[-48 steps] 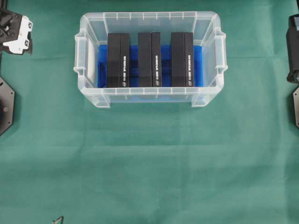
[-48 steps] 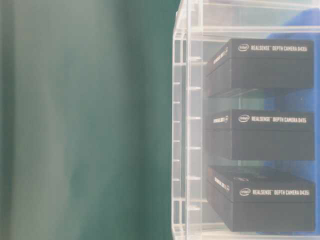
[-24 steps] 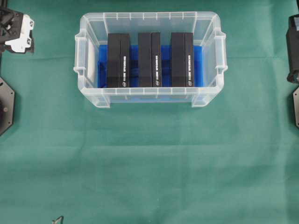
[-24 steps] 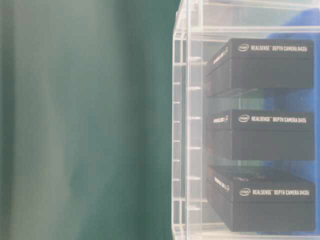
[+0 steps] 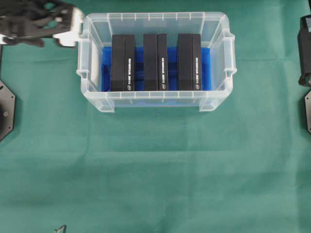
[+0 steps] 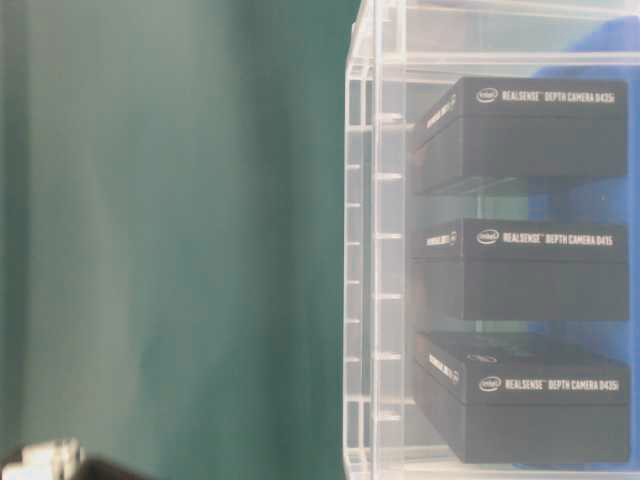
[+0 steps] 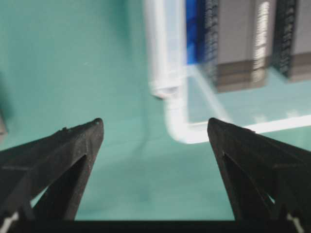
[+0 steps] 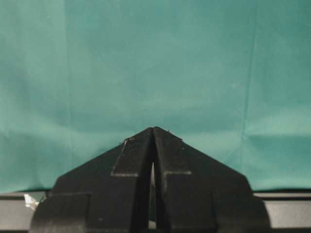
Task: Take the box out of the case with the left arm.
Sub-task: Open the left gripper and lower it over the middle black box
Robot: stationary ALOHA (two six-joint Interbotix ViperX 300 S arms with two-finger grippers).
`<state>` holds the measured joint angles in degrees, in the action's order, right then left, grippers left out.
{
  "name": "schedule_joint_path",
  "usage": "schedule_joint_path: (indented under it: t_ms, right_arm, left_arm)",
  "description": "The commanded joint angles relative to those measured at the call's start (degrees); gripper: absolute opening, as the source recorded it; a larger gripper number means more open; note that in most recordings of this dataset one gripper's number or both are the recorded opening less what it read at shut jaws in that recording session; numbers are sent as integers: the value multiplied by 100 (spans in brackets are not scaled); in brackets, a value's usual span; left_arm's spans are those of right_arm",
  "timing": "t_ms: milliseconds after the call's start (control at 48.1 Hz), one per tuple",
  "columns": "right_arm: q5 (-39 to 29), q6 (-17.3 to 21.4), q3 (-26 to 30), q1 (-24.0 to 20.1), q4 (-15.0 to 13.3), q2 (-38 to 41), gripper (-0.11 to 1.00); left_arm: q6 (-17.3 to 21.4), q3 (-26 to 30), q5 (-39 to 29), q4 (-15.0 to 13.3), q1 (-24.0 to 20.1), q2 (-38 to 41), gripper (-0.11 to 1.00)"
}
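Plainly, the readable writing sits on the three black boxes: in the table-level view the box nearest the top (image 6: 530,130) and the one nearest the bottom (image 6: 525,395) carry an Intel logo and "REALSENSE DEPTH CAMERA D435i" in white, and the middle box (image 6: 520,268) reads "REALSENSE DEPTH CAMERA D415"; from overhead the same white lettering runs along each box but is too small to read; the case (image 5: 155,17) is clear plastic with a ribbed rim and a blue sheet (image 5: 137,68) lining its bottom, and it stands on the green cloth (image 5: 155,165); inside it the left box (image 5: 122,62), centre box (image 5: 155,61) and right box (image 5: 189,61) stand on edge side by side, apart from one another, with narrow strips of blue showing between them and a wider strip between each outer box and the end wall; the cloth in front of the case lies open and wide; the left gripper (image 5: 65,26) hangs just beside the case's left front corner, outside the wall, its jaws spread wide and holding nothing, the case corner blurred between its fingers (image 7: 68,155) in the wrist view; the right gripper (image 8: 153,133) has its jaws pressed together over bare cloth, gripping nothing
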<state>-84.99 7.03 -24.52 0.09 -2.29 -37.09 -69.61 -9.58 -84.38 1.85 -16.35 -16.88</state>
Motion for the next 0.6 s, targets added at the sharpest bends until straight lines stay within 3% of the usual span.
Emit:
schedule_joint_path:
  t_ms: [0, 582]
  right_arm:
    - [0, 9, 141, 0, -9, 0, 0]
    - [9, 9, 123, 0, -79, 0, 0]
  left_arm:
    - [-70, 448, 18, 9, 97, 229, 89]
    - [-281, 2470, 18, 9, 475, 2083, 89]
